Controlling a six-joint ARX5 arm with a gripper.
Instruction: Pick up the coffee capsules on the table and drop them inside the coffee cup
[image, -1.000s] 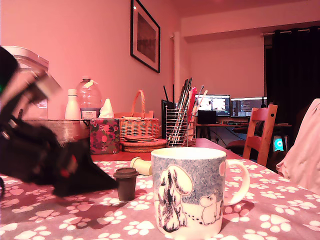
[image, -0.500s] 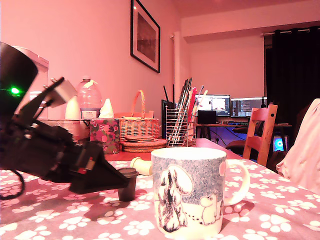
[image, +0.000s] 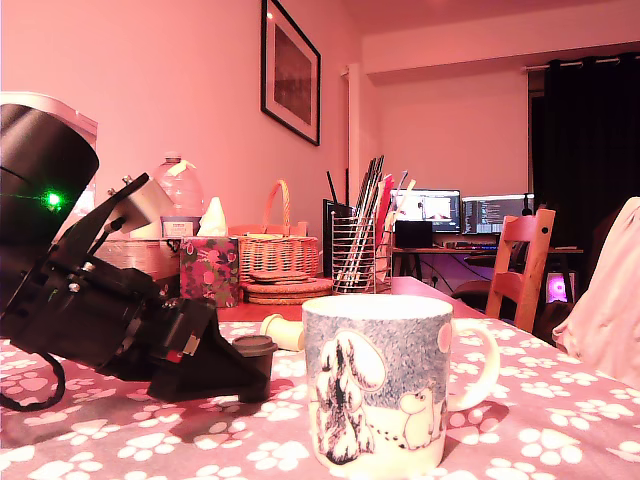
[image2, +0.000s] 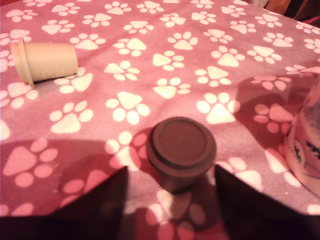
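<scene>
The arm slants low, its hand (image2: 170, 200) spread wide, fingers parted.

mug (image2: 306, 150) beside the claw (image2: 170, 200) cut off at the frame edge, brown capsule (image: 255, 347) base hidden behind the claw's fingers (image: 215, 372)

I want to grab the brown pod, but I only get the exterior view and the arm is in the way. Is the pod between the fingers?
Observer: Yes. In the wrist view the dark brown capsule stands upright between the two fingers of the gripper.
Operator: Is it squeezed?
Observer: No. The gripper is open, and tablecloth shows between the capsule and each finger.
Operator: The cream pod looks really close to it from here. Are they touching?
Observer: No. The cream capsule lies on its side well apart from the brown one, with bare cloth between them.
</scene>
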